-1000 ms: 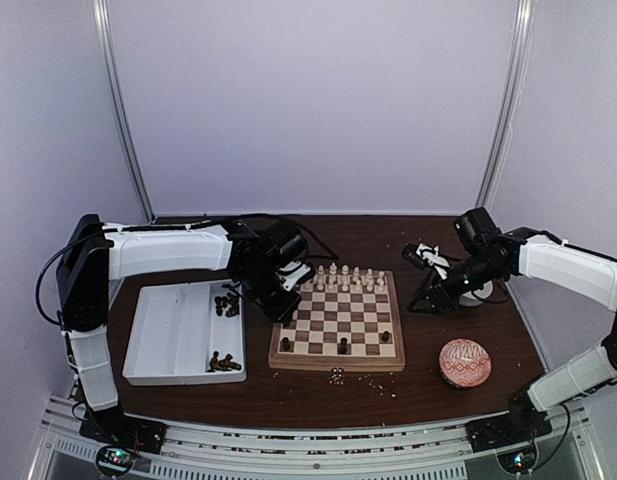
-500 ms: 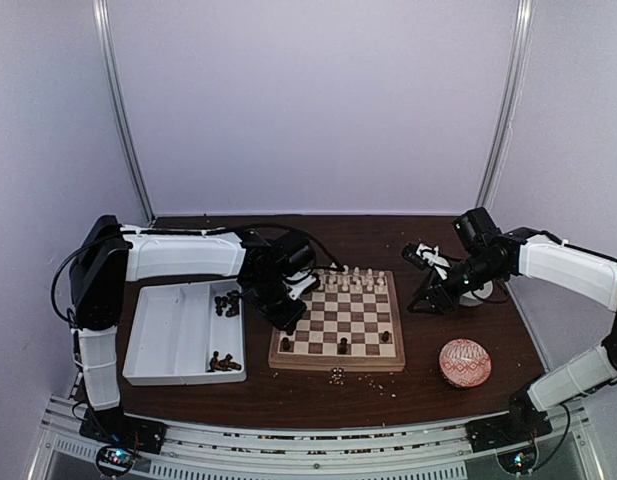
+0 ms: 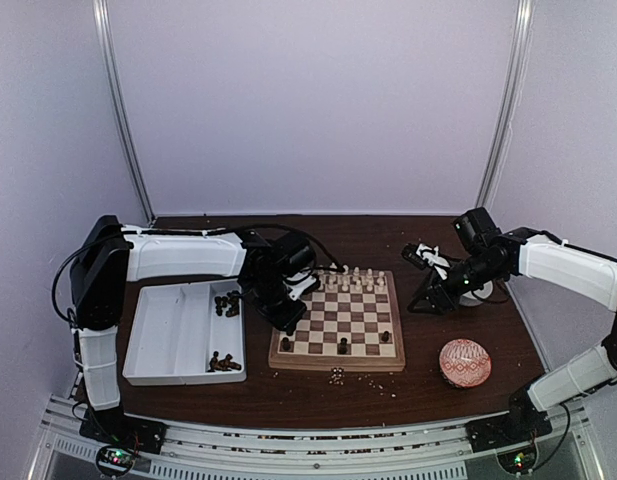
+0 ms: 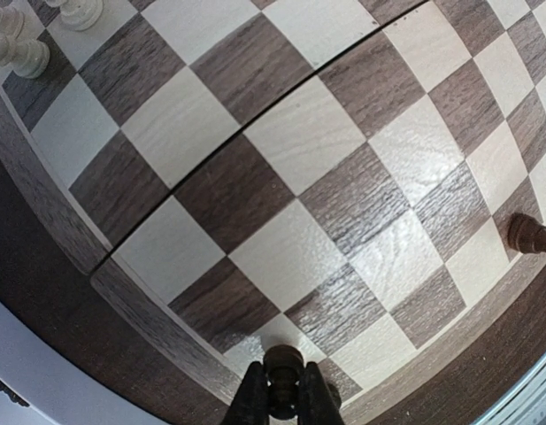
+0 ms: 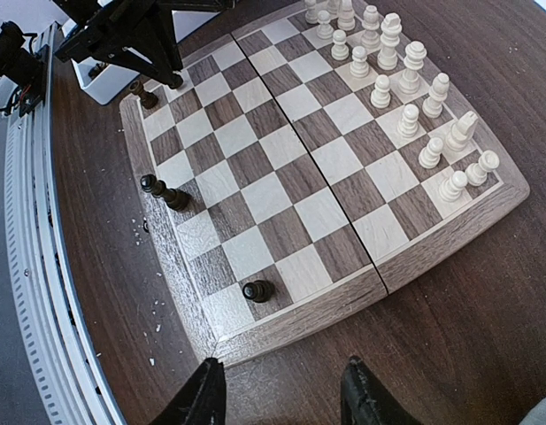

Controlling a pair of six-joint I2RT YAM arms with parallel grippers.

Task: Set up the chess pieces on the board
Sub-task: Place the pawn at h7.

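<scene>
The board [image 3: 350, 320] lies flat in the middle of the table [image 3: 368, 235], with its fold seam running from side to side. The cream pieces [image 3: 350, 278] stand along its two far rows. Three dark pieces [image 3: 343, 346] stand on the near rows: one at the near left corner, one about the middle and one toward the right.

The left gripper [image 4: 282, 403] is low over the near left part of the board, just behind the corner piece. Its fingers [image 4: 252, 403] are clamped on a dark piece [image 4: 283, 361], one on each side. The piece sits over a pale square by the border (whether its foot touches the wood cannot be told from here).

The right gripper [image 5: 281, 394] hangs over bare table just off the board's right edge. Its fingers are spread apart with nothing between them.

Left of the board, a short way from it, is a white tray [image 3: 163, 340]. More dark chessmen [image 3: 226, 303] lie in two small heaps along the tray's right side, one at the far end and one at the near end. Pale crumbs [image 3: 336, 376] are scattered on the table just in front of the board. A red-and-white patterned ball [image 3: 465, 362] sits to the board's near right, apart from it.
</scene>
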